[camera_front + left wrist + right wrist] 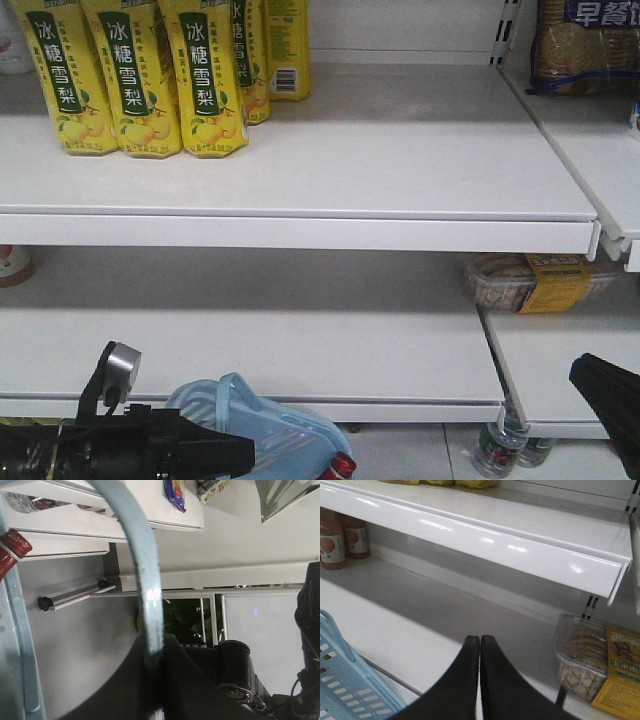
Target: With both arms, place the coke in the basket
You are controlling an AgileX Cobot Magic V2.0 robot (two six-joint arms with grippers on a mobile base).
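The light blue basket [265,425] hangs below the white lower shelf's [300,330] front edge, its loop handle [145,580] clamped in the left gripper [150,680]. The coke [341,466] is inside the basket, red cap showing. Right of the basket, the right gripper [480,645] is empty, fingers pressed together, facing bare shelf.

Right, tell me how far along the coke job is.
Looks done: the coke shows its red cap just at the light blue basket rim, apparently inside. In hand: the left gripper is closed on a basket handle, holding the basket up. The right gripper is shut and empty, off by the shelf. Left: probably only confirming the bottle has settled; its body is out of view.
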